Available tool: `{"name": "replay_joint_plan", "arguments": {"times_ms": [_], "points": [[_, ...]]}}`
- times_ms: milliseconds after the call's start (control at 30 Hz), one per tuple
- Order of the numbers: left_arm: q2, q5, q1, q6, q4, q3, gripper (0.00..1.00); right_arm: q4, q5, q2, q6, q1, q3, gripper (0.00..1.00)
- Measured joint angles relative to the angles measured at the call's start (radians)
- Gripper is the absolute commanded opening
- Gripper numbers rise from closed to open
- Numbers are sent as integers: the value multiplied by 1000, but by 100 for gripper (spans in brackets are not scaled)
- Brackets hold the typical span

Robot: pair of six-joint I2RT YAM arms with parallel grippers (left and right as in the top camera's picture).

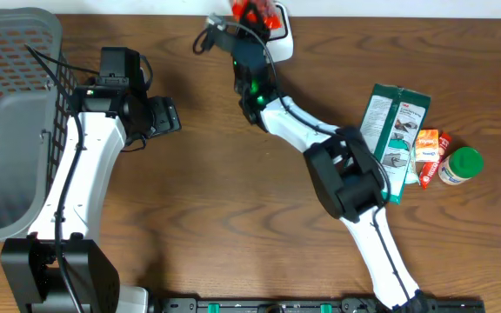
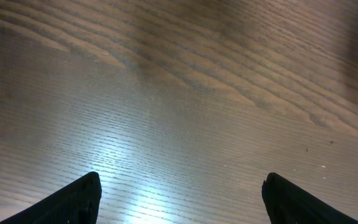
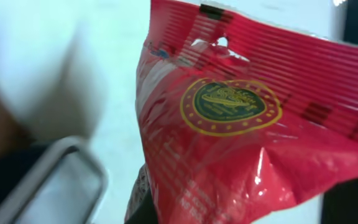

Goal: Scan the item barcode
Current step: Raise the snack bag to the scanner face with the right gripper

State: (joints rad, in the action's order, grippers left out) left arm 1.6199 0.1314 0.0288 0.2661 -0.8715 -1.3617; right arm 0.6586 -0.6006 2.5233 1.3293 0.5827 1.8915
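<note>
Overhead, the red packet (image 1: 255, 12) sits pinched in the right end effector (image 1: 240, 26), just above the scanner (image 1: 283, 39) at the bench's (image 1: 233, 174) far edge. Nearer the basket (image 1: 16, 52), the left end effector (image 1: 168, 115) hangs wide over the bench.

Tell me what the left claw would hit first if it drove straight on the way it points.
Probably the bare table: the open left claw sees only wood ahead in its wrist view. How steeply it tilts down is unclear.
</note>
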Motion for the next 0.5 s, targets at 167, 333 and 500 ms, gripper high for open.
{"name": "replay_joint_plan", "arguments": {"times_ms": [167,333,500], "points": [[0,0,0,0,0,0,84,14,23,77,69,-12,2,1],[0,0,0,0,0,0,84,19,30,88,86,-31,13,1],[0,0,0,0,0,0,84,18,39,88,87,-37,52,1]]}}
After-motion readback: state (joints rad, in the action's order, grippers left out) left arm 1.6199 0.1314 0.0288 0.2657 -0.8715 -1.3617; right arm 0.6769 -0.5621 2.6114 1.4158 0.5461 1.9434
